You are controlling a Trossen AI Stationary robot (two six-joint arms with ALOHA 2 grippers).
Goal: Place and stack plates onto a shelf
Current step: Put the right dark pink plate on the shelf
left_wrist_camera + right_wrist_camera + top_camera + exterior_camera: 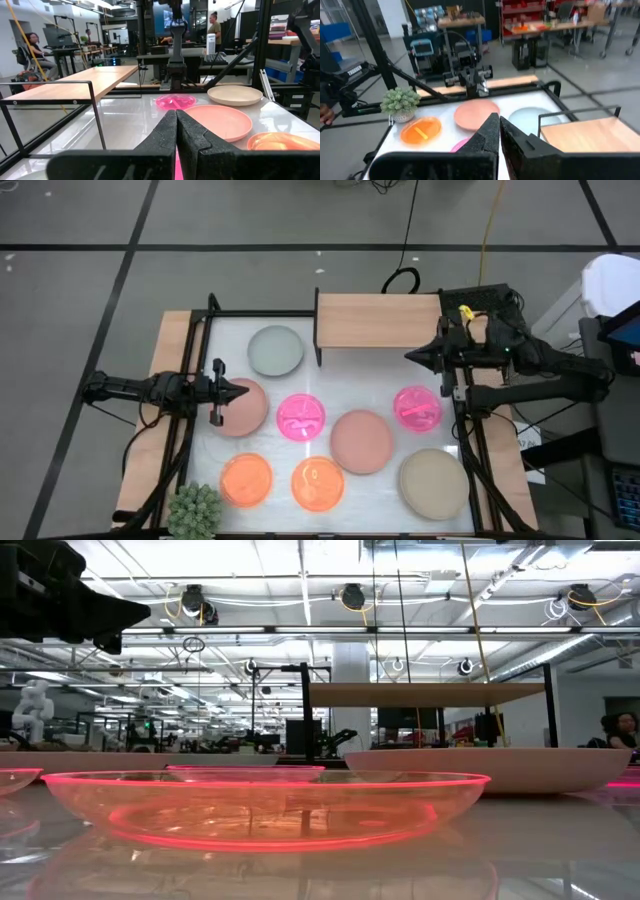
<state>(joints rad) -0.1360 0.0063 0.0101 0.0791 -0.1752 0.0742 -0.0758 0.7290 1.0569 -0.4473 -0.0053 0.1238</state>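
Note:
Several plates lie flat on the white table: a grey-green one [275, 350], two dusty-pink ones [245, 408] [361, 441], two magenta ones [300, 417] [417, 407], two orange ones [246, 478] [318, 483] and a beige one [433, 482]. The light-wood shelf [380, 320] stands at the far edge with nothing on its board. My left gripper [243, 391] is shut and hovers over the left dusty-pink plate's far rim. My right gripper [410, 356] is shut and hangs in the air just off the shelf's near edge, pointing left. The left wrist view shows its shut fingers [176, 117] with the shelf [85, 82] beyond.
A spiky green plant [195, 510] sits at the near left corner. Black frame rails [190, 380] [465, 430] run along both sides of the table. Bare tabletop lies between the shelf and the magenta plates. People sit and stand in the room beyond [35, 47].

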